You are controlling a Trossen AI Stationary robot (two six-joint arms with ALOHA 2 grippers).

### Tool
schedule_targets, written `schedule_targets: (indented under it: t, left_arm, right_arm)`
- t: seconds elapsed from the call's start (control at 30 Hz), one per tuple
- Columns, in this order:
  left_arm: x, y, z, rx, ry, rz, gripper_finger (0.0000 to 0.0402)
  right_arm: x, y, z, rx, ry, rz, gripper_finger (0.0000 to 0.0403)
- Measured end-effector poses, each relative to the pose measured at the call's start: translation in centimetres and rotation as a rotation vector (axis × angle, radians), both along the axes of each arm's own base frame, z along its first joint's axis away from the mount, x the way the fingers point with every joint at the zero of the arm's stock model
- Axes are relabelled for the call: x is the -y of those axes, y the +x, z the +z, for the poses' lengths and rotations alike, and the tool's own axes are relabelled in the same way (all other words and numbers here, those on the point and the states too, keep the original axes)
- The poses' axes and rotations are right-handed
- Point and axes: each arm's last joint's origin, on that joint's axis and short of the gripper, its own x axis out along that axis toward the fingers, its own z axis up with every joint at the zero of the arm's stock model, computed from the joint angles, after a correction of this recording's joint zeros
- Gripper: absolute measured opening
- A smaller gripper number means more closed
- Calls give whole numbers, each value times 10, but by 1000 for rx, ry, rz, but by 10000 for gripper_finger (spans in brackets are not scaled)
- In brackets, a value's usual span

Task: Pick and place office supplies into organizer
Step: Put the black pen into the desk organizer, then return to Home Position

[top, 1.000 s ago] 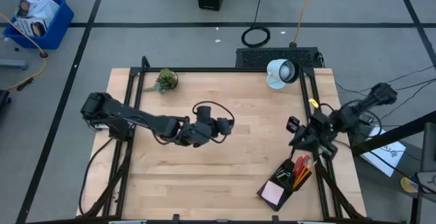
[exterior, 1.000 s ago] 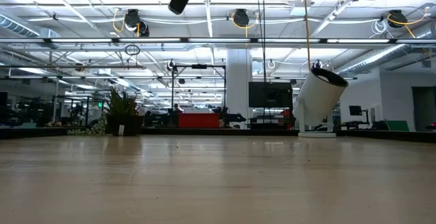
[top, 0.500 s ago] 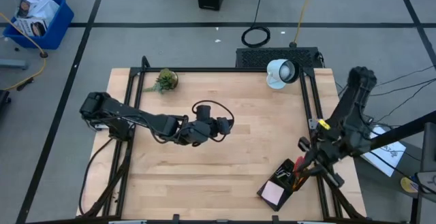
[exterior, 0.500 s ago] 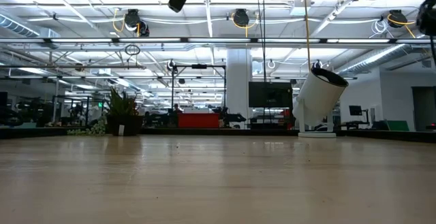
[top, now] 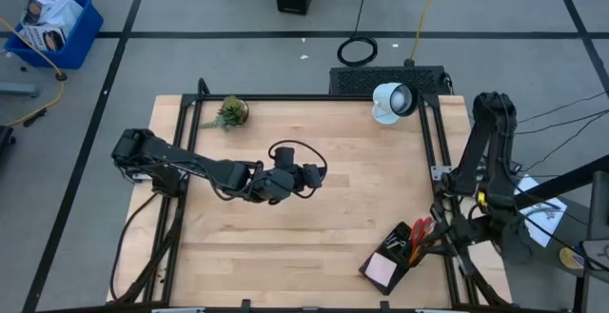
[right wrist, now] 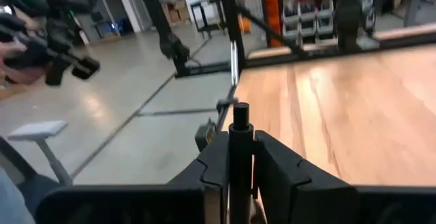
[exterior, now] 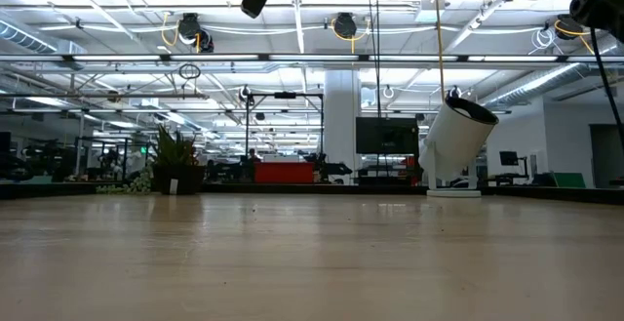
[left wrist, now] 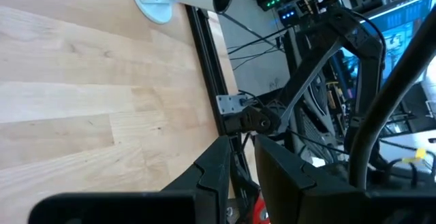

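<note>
Right wrist view shows the right gripper [right wrist: 240, 157] clamped on a black pen [right wrist: 239, 149] just beside the organizer [top: 395, 254]; left gripper [left wrist: 238, 176] nearly closed, empty, well apart from it.

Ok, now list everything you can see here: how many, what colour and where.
table: one, light wood, under the left arm
organizer: one, black, by the table's right edge
sticky-note pad: one, pink, in the organizer
scissors: one pair, red handles, in the organizer
pencils: count unclear, orange-yellow, in the organizer
black pen: one, in the right end effector
potted plant: one, green, table's far left
lamp: one, white, table's far right
box with cables: one, black, just beyond the lamp
bin: one, blue, on the floor
left end effector: dark, over the table's middle
right end effector: dark, shut on the black pen, at the table's right edge
</note>
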Motion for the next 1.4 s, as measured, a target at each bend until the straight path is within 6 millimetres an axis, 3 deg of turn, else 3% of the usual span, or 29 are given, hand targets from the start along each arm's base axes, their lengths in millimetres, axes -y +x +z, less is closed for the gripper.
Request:
schedule_targets:
  t: [0.53, 0.83, 1.1, 1.4]
  left_arm:
    - [0, 0, 0, 8, -18, 7, 74]
    - [-1, 0, 0, 11, -25, 8, 74]
    - [-1, 0, 0, 10, -22, 8, 74]
    - [-2, 1, -1, -1, -9, 7, 74]
  right_arm:
    - [-4, -1, -45, -148, -114, -99, 41]
    - [-4, -1, -77, -149, -151, -90, 48]
    - [-8, -1, -76, -126, -198, -6, 111]
    - [-12, -2, -59, -135, -23, 91, 175]
